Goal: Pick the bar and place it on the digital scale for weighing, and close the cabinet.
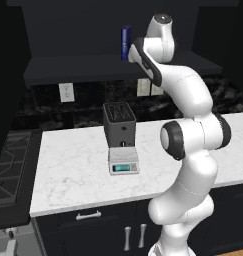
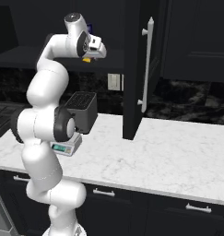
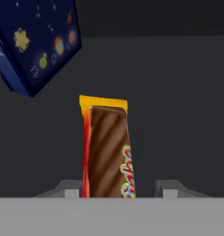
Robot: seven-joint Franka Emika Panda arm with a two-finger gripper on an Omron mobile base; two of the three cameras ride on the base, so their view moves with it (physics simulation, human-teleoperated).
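The white arm reached up into the open black cabinet (image 2: 136, 69), whose right door stood swung out over the counter (image 2: 178, 152) with its silver handle facing the room. On the cabinet shelf (image 1: 78, 70) lay the bar (image 3: 107, 150), flat, near the shelf's front edge and just beside a tall blue box (image 3: 35, 41). In the hand view the bar ran lengthwise away from the camera, its near end sitting between the two fingertips (image 3: 72, 190) of the gripper (image 3: 118, 191). The jaws stood partly open, a gap showing only on the right side of the wrapper, and whether they touched it could not be told. The bar looked light and thin, with a glossy wrapper likely to be slippery and a filling that could crack or dent under a hard squeeze; gripping it across its narrow width, close to the middle of its length, seemed the safest hold. The left base view showed the scale (image 1: 124, 161) with its teal display near the middle of the counter, pressed against the front of a dark slotted box (image 1: 119, 125), and the blue box upright on the shelf beside the wrist. The right base view showed a yellow scrap of the bar under the hand, and the open door, which the left view did not.
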